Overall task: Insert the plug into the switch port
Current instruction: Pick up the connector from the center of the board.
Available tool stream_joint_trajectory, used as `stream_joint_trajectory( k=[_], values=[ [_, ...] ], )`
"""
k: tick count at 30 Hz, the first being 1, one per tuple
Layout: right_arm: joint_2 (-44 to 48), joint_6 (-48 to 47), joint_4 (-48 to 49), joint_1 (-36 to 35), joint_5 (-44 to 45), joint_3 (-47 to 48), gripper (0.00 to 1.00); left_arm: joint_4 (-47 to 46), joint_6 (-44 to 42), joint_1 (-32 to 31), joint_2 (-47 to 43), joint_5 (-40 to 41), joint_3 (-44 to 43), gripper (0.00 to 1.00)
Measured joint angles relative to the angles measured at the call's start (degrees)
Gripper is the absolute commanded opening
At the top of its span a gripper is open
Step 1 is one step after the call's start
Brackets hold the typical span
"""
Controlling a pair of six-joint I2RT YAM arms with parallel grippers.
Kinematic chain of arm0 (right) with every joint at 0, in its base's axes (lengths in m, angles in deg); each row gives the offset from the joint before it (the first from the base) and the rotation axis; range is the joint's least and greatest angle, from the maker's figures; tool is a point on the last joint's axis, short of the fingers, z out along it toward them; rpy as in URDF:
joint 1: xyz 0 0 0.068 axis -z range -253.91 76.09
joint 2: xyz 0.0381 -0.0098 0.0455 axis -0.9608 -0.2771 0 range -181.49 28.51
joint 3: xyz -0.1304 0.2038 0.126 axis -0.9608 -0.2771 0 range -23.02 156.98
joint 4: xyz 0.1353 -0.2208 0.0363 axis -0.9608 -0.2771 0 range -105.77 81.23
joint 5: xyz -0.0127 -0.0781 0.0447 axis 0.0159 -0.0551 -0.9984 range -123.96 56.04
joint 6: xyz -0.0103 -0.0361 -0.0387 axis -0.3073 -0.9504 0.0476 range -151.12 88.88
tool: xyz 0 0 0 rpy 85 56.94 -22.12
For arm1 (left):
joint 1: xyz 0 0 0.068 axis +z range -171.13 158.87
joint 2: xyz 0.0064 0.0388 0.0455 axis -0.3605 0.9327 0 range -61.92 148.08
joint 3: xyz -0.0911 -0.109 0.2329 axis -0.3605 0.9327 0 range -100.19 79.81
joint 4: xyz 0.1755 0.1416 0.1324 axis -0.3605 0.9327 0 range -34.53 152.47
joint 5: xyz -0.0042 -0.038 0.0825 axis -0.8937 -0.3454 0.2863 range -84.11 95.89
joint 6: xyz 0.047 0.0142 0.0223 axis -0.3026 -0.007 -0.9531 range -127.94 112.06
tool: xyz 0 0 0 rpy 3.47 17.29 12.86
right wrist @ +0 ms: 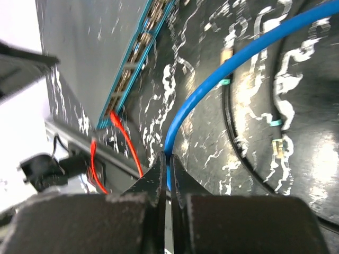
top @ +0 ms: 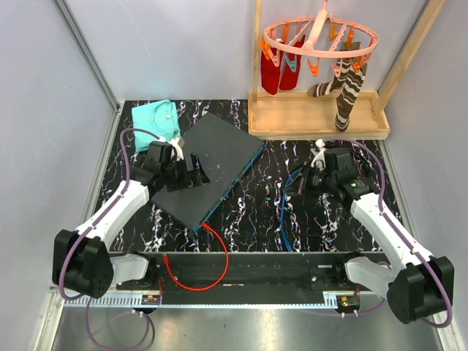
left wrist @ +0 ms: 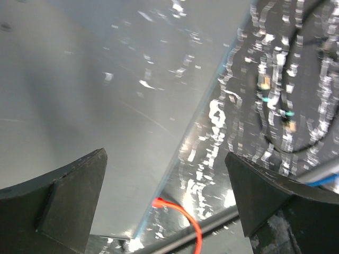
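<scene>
The switch [top: 212, 164] is a flat dark grey box lying askew mid-table, its teal socket edge [right wrist: 139, 50] facing right. A red cable [top: 219, 259] ends in a red plug [left wrist: 159, 202] that sits in the last socket at the near corner [right wrist: 112, 115]. My left gripper [top: 196, 170] hovers over the switch top [left wrist: 95, 106], open, with nothing between its fingers [left wrist: 164, 156]. My right gripper [top: 301, 184] is to the right of the switch, low over the table. Its jaws are shut [right wrist: 168, 156], and a blue cable [right wrist: 212, 84] is held between the tips.
A looped black cable [right wrist: 249, 174] with small clear connectors lies right of the blue one. A folded teal cloth [top: 157, 117] sits at the back left. At the back right, a wooden tray [top: 314, 121] stands under a sock hanger [top: 320, 36]. A dark rail [top: 248, 267] lines the near edge.
</scene>
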Motion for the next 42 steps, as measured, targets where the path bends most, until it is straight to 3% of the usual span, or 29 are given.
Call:
stream_joint_trajectory(
  k=[8,21,33,38,42],
  values=[
    [-3.08,-3.82,1.75,-13.79,1.38,4.26,0.00,0.09,3.98,-0.83,-3.48,-6.10,-0.13,0.99],
    [-12.31,-11.06,9.55,-30.23,5.35,6.40,0.00,-3.17,12.70,-3.54,-1.57,-12.96,-2.71,0.99],
    [-19.65,-23.85,10.36,-42.77,6.32,12.50,0.00,-1.97,14.29,-4.98,3.56,-12.70,-3.17,0.98],
    [-20.65,-29.79,9.27,-46.03,8.39,16.22,0.00,-0.24,14.05,-4.98,4.63,-12.74,-3.15,0.84],
    [-21.86,-33.16,8.31,-46.64,10.23,17.70,0.00,0.68,14.36,-4.98,5.07,-12.92,-3.10,0.61]
  ],
)
